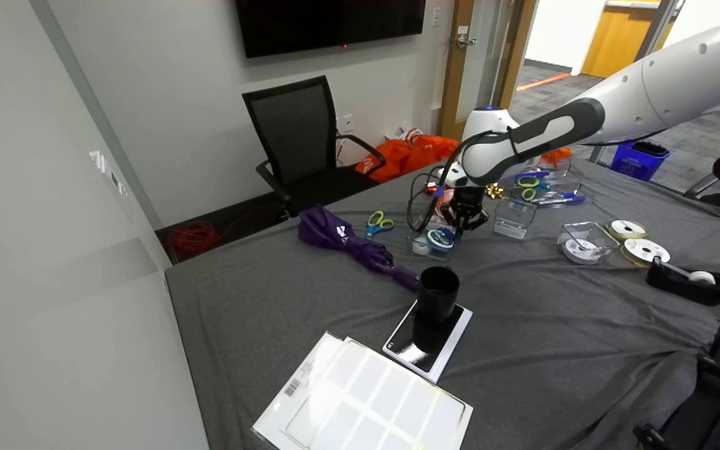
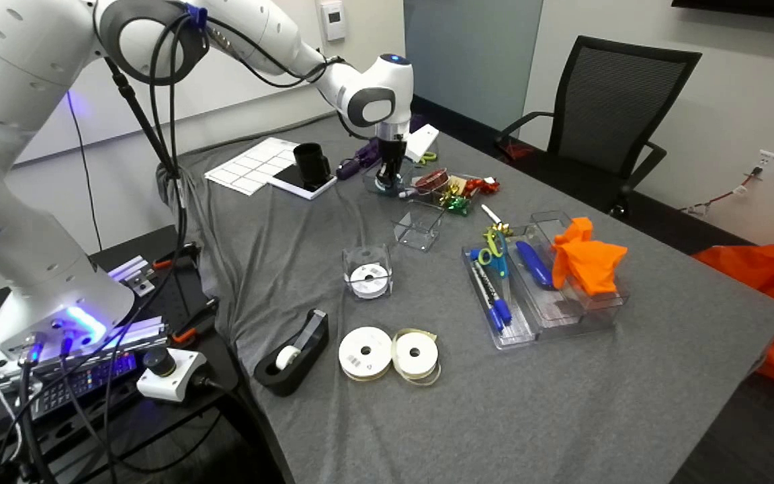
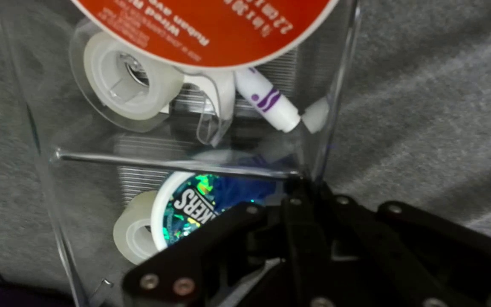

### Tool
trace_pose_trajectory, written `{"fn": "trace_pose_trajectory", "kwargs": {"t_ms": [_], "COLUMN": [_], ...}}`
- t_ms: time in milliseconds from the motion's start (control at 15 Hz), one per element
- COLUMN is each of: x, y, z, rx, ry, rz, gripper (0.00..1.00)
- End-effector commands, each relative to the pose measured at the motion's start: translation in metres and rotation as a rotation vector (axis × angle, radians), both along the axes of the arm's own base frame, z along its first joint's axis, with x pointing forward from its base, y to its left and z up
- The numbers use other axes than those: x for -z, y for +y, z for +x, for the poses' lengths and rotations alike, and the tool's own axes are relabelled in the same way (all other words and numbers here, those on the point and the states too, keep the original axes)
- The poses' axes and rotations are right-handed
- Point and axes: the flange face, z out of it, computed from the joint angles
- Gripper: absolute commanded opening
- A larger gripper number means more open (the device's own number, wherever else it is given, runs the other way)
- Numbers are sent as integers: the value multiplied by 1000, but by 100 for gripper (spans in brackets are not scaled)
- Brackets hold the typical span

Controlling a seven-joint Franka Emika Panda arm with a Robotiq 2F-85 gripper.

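- Gripper (image 3: 313, 192): jaws nearly tog., pinching wall of clr bin (image 3: 177, 164), which stands on gray cloth (image 1: 241, 312).
- Tub (image 3: 186, 217): in bin, lbl "…KERS", shiny blue/grn; just beside gripper.
- Tape roll (image 3: 127, 217): wht, next to tub.
- Ribbon roll (image 3: 211, 30): red lbl, "Wired Ri…", "Ruban ave…", partly cut off.

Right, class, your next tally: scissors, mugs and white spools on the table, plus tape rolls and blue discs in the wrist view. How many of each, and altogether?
Scissors: 2
Mug: 1
White spools: 3
Tape rolls: 2
Blue disc: 1
Total: 9
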Motion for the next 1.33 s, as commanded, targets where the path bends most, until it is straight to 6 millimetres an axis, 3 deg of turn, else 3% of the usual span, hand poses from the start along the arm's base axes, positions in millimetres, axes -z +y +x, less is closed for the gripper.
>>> {"fn": "trace_pose_trajectory", "kwargs": {"t_ms": [0, 533, 600, 667, 800, 867, 933, 1267], "x": [8, 22, 23, 25, 28, -2, -4, -8], "y": [-20, -61, -47, -51, -69, -55, -58, -56], "z": [-50, -133, -143, -154, -172, -125, -129, -126], "rx": [-175, -529, -572, -602, -675, -569, -561, -563], "ry": [64, 73, 57, 52, 36, -20, -36, -35], "rz": [-40, -53, -64, -86, -134, -121, -124, -126], "gripper": [2, 2, 2, 2, 2, 2, 6, 6]}}
